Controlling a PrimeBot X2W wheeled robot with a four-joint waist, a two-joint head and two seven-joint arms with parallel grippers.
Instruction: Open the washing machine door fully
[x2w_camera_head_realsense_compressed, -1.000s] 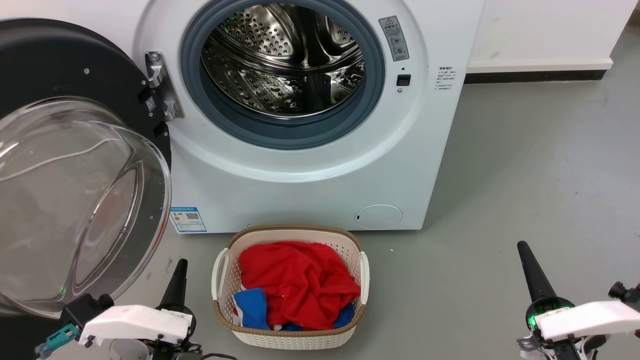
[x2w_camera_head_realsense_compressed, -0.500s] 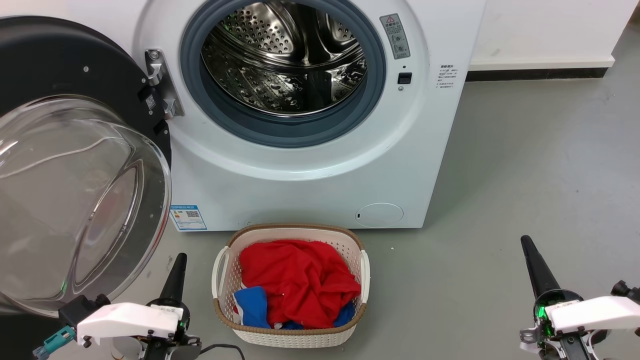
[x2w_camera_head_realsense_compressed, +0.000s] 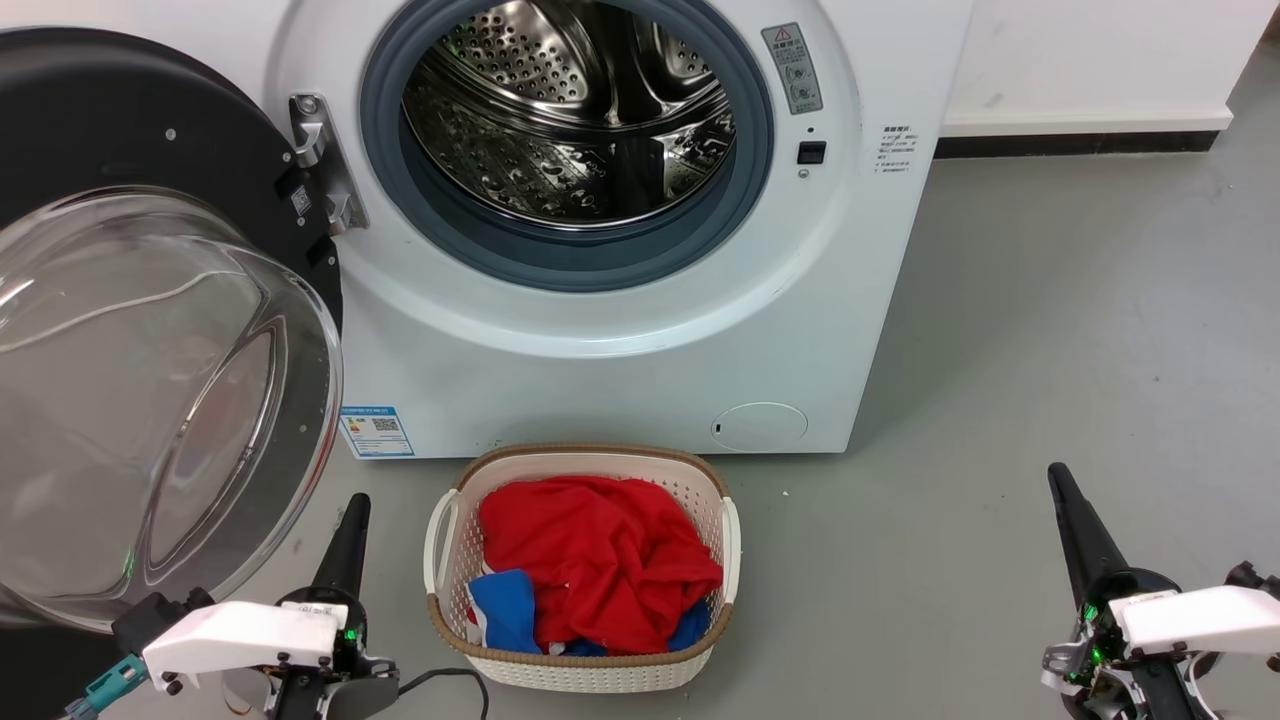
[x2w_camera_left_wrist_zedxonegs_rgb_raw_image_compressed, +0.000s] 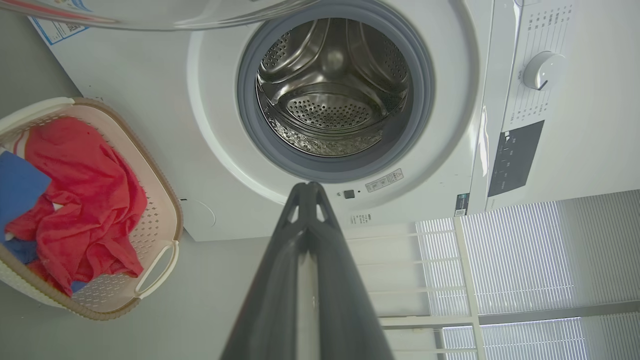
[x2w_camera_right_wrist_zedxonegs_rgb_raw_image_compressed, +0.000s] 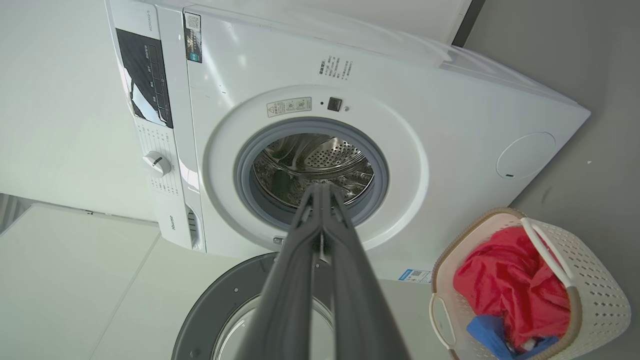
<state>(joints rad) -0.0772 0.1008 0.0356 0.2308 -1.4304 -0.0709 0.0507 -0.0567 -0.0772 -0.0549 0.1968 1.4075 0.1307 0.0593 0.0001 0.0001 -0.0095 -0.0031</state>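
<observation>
The white washing machine (x2w_camera_head_realsense_compressed: 620, 360) fills the upper middle of the head view, its steel drum (x2w_camera_head_realsense_compressed: 575, 115) exposed inside a grey gasket. The washing machine door (x2w_camera_head_realsense_compressed: 150, 330), black with a bulging clear glass bowl, stands swung wide out to the left on its hinge (x2w_camera_head_realsense_compressed: 320, 165). My left gripper (x2w_camera_head_realsense_compressed: 352, 512) is low at the left, shut and empty, just below the door's glass. My right gripper (x2w_camera_head_realsense_compressed: 1062, 482) is low at the right, shut and empty, well clear of the machine. The machine (x2w_camera_left_wrist_zedxonegs_rgb_raw_image_compressed: 350, 115) and the door (x2w_camera_right_wrist_zedxonegs_rgb_raw_image_compressed: 250, 310) also appear in the wrist views.
A white laundry basket (x2w_camera_head_realsense_compressed: 445, 570) with red and blue clothes (x2w_camera_head_realsense_compressed: 600, 560) stands on the grey floor right before the machine, between my arms. A white wall with a dark skirting (x2w_camera_head_realsense_compressed: 1070, 150) runs behind at the right. Bare floor (x2w_camera_head_realsense_compressed: 1050, 330) lies right of the machine.
Both grippers have slid a little higher in the head view, and the whole picture has shifted slightly. The door and basket stay as they were.
</observation>
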